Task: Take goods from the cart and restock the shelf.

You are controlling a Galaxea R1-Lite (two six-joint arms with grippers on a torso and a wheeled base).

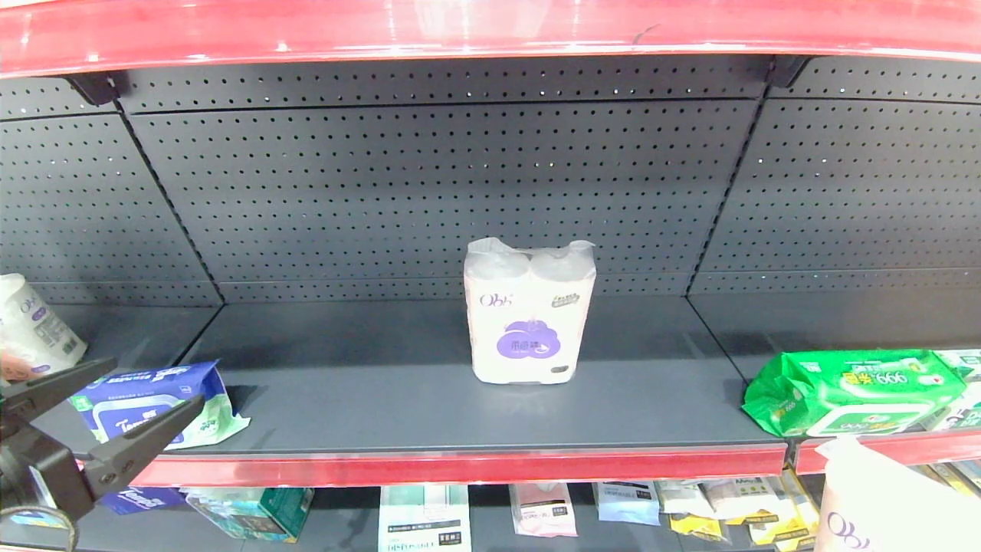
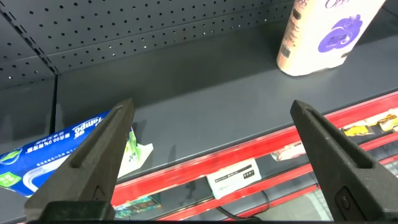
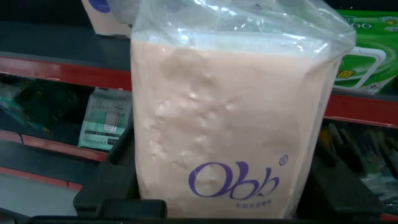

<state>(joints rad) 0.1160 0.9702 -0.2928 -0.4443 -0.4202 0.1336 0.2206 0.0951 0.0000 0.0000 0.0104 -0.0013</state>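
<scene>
Head view first. The shelf (image 1: 368, 399) was a flat dark grey metal deck with a glossy red front strip, backed by a perforated pegboard (image 1: 429, 184). Dead centre on it stood the standing roll pack (image 1: 529, 318), a boxy, upright bundle in thin crinkled plastic, white with a purple patch. At the left edge of the deck lay a soft blue wipes pack (image 1: 153, 402), flat and slightly rumpled. Over on the right sat a shiny green wipes pack (image 1: 851, 391), also lying flat. The left gripper (image 1: 157, 381) hung near the blue pack, its black tapered fingers spread apart with nothing between them. Bottom right, the held roll pack (image 1: 881, 506) poked into the corner, below the shelf's front edge. On the lower shelf (image 1: 345, 529), small flat pouches lay in a row.

Left wrist view. The left gripper (image 2: 212, 106) showed two matte black wedge fingers (image 2: 99, 162) wide apart over the shelf front. Beyond them were the blue wipes pack (image 2: 56, 152) and, farther right, the standing roll pack (image 2: 323, 37).

Right wrist view. The right gripper (image 3: 227, 186) had its black fingers (image 3: 112, 174) clamped on either side of the held roll pack (image 3: 230, 118). Its film was clear and wrinkled over pale, dimpled paper, with purple lettering low down. The pack was in front of the shelf, not on it. The green wipes pack (image 3: 367, 50) lay behind it.
</scene>
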